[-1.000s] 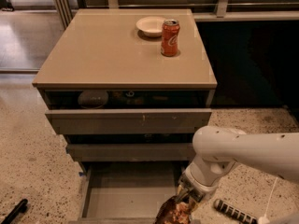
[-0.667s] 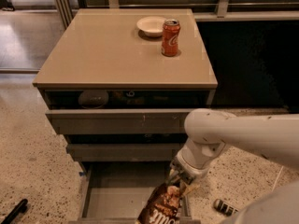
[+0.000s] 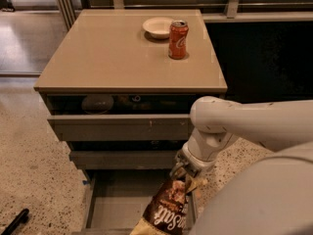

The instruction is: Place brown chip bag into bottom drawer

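Observation:
The brown chip bag [image 3: 166, 210] hangs lengthwise from my gripper [image 3: 185, 173], glossy dark brown with white lettering and a cream lower end. The gripper is shut on the bag's upper crimped end, at the right side of the cabinet front. The bag dangles over the right part of the bottom drawer [image 3: 117, 204], which is pulled out, a shallow grey tray with a bare floor. The bag's lower end reaches the picture's bottom edge. My white arm [image 3: 244, 126] comes in from the right.
The two upper grey drawers [image 3: 120, 127] stand partly open with items inside the top one. On the tan cabinet top [image 3: 112, 53] stand an orange soda can [image 3: 178, 39] and a white bowl [image 3: 157, 27]. A black object [image 3: 14, 222] lies on the speckled floor at left.
My gripper has moved left with the bag, from beside the drawer's right edge to over the open bottom drawer. My arm now fills more of the right foreground.

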{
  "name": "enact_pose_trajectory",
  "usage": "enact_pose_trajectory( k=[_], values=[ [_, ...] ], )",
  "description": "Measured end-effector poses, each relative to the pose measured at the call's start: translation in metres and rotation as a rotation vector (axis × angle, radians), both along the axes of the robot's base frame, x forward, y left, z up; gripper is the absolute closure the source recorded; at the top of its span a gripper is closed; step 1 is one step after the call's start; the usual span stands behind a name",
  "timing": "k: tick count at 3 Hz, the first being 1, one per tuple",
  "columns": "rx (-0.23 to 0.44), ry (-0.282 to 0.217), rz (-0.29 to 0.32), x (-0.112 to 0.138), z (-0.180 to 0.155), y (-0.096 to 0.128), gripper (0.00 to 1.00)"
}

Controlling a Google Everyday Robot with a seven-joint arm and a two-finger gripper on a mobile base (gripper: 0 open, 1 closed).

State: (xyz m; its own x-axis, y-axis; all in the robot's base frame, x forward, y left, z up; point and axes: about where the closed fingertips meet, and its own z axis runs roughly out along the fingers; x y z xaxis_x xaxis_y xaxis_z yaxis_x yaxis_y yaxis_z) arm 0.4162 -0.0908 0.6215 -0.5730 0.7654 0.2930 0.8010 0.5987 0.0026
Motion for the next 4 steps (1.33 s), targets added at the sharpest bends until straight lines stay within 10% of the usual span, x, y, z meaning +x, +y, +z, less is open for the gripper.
enact_pose_trajectory(
  k=[2,4],
  values=[
    [0.018,0.049,0.006,-0.004,0.009,0.011,1.00],
    [-0.012,0.021,0.055,0.073,0.042,0.055,1.00]
  ],
)
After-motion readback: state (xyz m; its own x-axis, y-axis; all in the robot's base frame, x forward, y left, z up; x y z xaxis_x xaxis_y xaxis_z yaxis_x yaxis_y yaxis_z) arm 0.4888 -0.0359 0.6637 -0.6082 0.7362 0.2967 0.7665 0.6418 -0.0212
